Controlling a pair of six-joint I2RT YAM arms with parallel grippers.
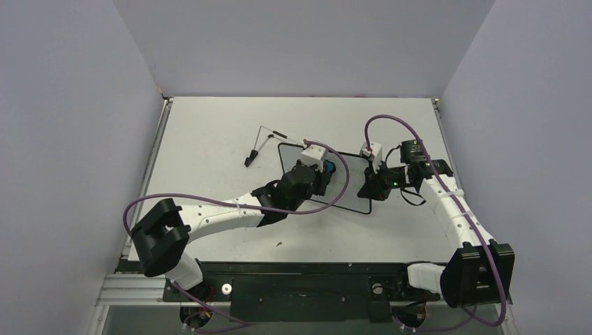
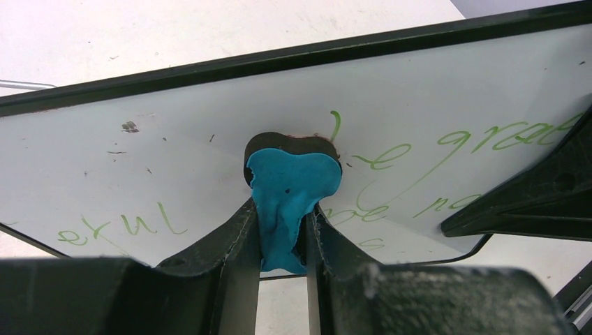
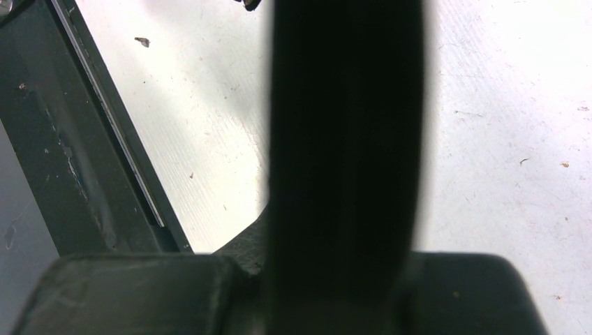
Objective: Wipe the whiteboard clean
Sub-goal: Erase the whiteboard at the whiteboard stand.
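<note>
Left wrist view shows the left gripper (image 2: 283, 223) clamped tight on a blue eraser (image 2: 290, 185), whose dark pad is pressed flat on the whiteboard (image 2: 174, 160). Green writing lies on both sides of the eraser: a few letters to the left near the near edge, and more words trailing off to the right. None of it sits straight ahead of the pad, so I'd say the next strokes have to go sideways, along the board's long axis, which runs roughly left to right.

From overhead, the whiteboard (image 1: 352, 192) is held up over the table (image 1: 209, 125) around its middle, slightly skewed, with a wire stand (image 1: 262, 143) just off its far left corner. The left gripper (image 1: 324, 171) is over the board's middle, so that arm is the 1 placed to wipe. The right gripper (image 1: 373, 185) sits at the board's right end with its jaws closed. It holds the frame up; its own camera shows a blurred dark band between its fingers (image 3: 345, 139), with the table and its dark edge beyond.
</note>
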